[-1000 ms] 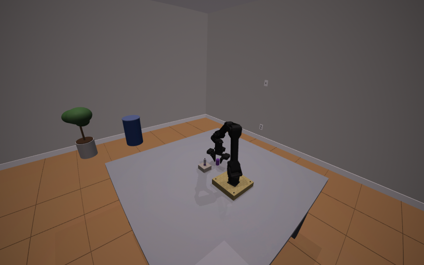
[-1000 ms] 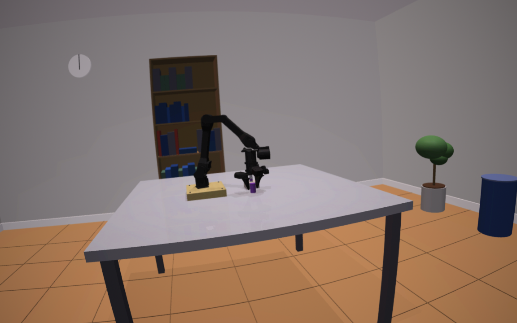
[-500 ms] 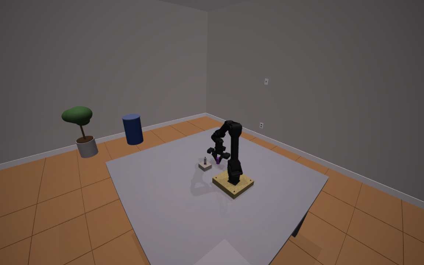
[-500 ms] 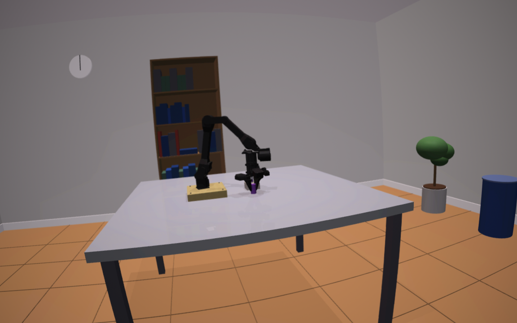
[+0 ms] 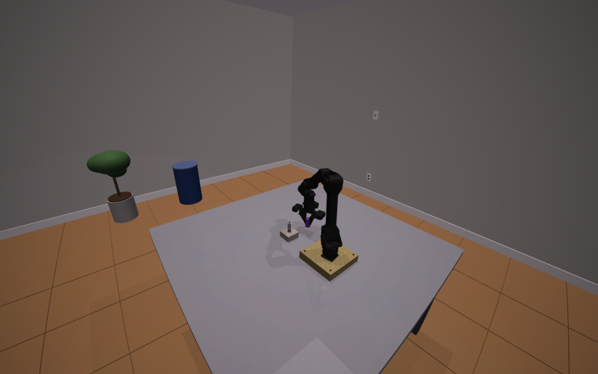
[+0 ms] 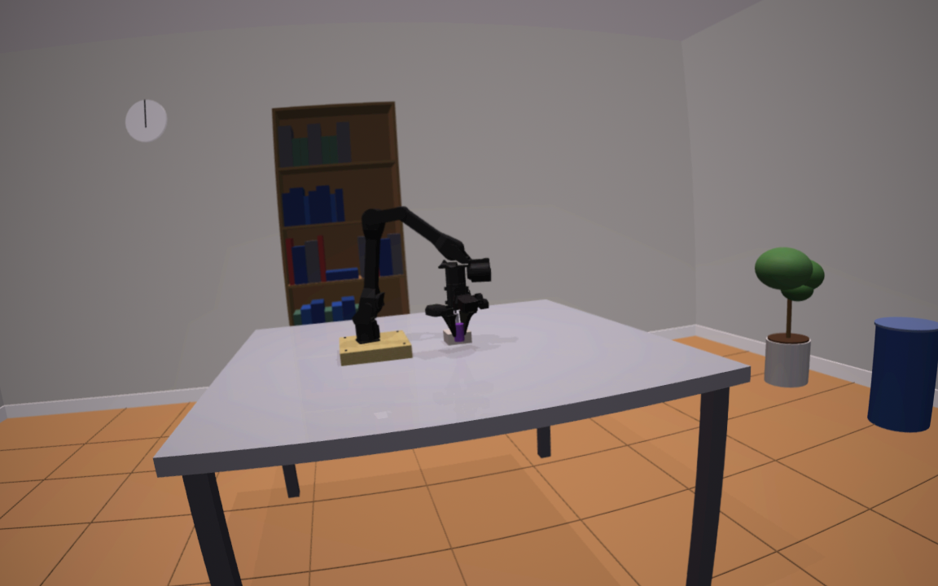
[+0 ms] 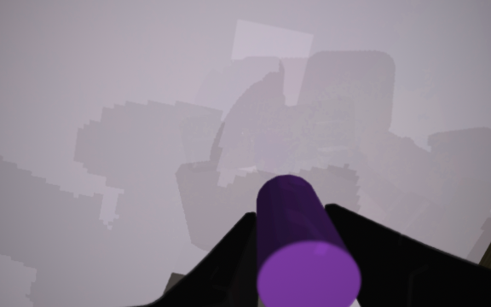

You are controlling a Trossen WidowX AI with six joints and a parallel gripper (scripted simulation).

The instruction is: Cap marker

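Note:
The purple cap is held upright just above the grey table. My gripper is low over the table and shut on the cap, one black finger on each side of it. The grey marker stands upright in the small beige holder block, a short way to the cap's left in the top view. In the exterior view the marker is hidden behind the gripper. The marker does not show in the wrist view.
The arm's wooden base plate sits on the table close to the cap and block. A potted plant and a blue bin stand on the floor, off the table.

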